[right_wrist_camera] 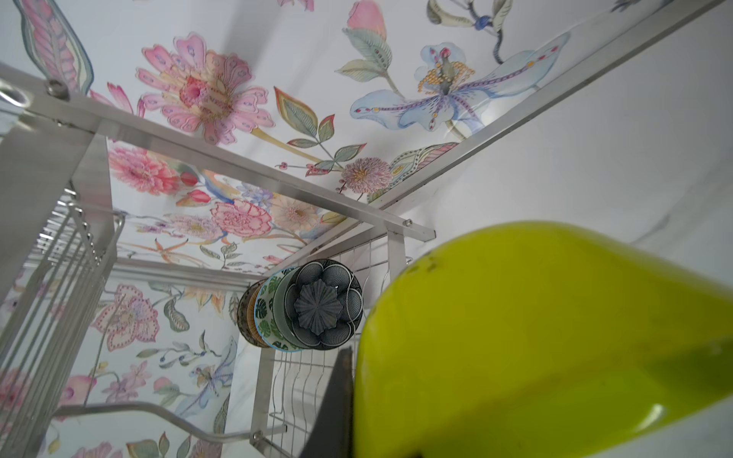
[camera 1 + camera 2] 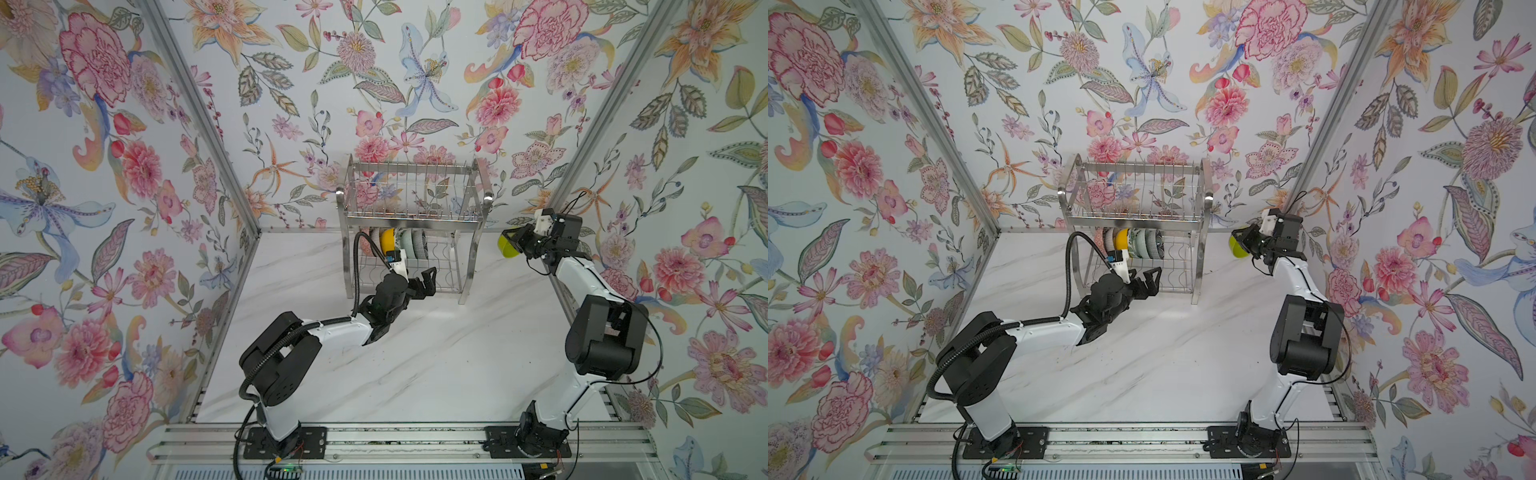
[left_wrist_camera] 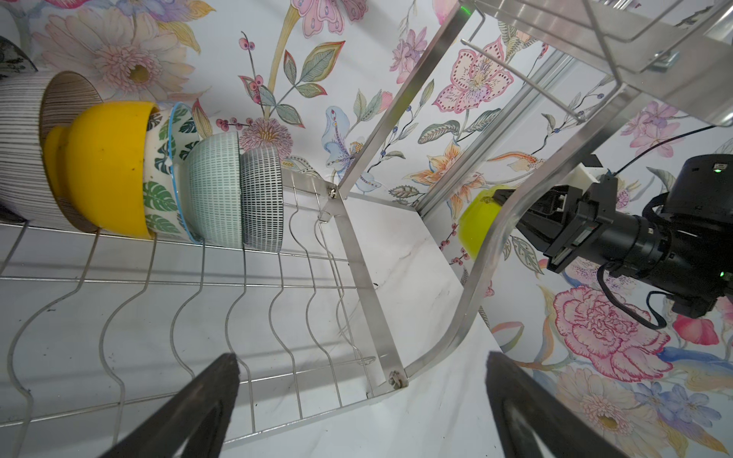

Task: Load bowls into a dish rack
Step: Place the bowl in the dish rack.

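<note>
While the right gripper (image 2: 515,242) pinches the rim of the lime green bowl (image 2: 505,246) — jaws closed on it, the bowl held on edge in the air — the dish rack (image 2: 411,215) stands just beyond the bowl, its curved side leg nearest. The left gripper (image 2: 427,281) hangs empty with its jaws spread wide, facing the rack's lower tier. Ahead of its fingertips (image 3: 222,368) lie bare wavy wire slots; past them stands a row of bowls on edge, each touching the next — orange-yellow bowl (image 3: 107,170), green leaf-print bowl (image 3: 162,198), pale mint bowl (image 3: 214,190), dark blue-grey bowl (image 3: 261,198).
</note>
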Controlling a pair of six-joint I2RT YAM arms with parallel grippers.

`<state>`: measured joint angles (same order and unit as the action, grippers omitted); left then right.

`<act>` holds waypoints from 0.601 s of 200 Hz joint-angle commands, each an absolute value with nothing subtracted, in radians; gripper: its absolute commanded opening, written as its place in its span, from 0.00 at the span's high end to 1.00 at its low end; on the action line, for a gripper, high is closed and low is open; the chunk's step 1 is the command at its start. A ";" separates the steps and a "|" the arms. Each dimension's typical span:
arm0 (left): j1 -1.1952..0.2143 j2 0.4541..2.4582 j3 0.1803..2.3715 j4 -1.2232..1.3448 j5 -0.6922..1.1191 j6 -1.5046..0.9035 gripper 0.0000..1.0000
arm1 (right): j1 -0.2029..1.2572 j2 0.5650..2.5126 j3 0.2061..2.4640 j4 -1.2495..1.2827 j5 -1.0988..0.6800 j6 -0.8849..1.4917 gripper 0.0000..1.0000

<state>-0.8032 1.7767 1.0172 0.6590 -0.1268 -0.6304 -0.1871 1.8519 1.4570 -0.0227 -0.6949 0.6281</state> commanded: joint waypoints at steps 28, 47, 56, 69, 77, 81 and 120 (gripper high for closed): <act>-0.765 1.801 1.040 0.627 -0.094 -0.647 0.01 | -0.142 1.952 1.604 -0.044 -0.951 0.473 1.00; -0.751 1.798 1.040 0.615 -0.086 -0.647 0.01 | -0.131 1.993 1.634 -0.032 -1.003 0.460 1.00; -0.743 1.794 1.039 0.607 -0.082 -0.648 0.01 | -0.127 2.013 1.650 -0.030 -1.024 0.454 1.00; -0.732 1.786 1.034 0.597 -0.079 -0.648 0.01 | -0.123 2.038 1.669 -0.029 -1.050 0.447 1.00; -0.726 1.780 1.028 0.594 -0.079 -0.646 0.01 | -0.119 2.053 1.685 -0.034 -1.071 0.440 1.00; -0.723 1.778 1.025 0.592 -0.079 -0.645 0.01 | -0.117 2.060 1.693 -0.035 -1.080 0.438 1.00; -0.706 1.757 1.002 0.580 -0.098 -0.642 0.01 | -0.080 2.118 1.778 -0.180 -1.144 0.317 1.00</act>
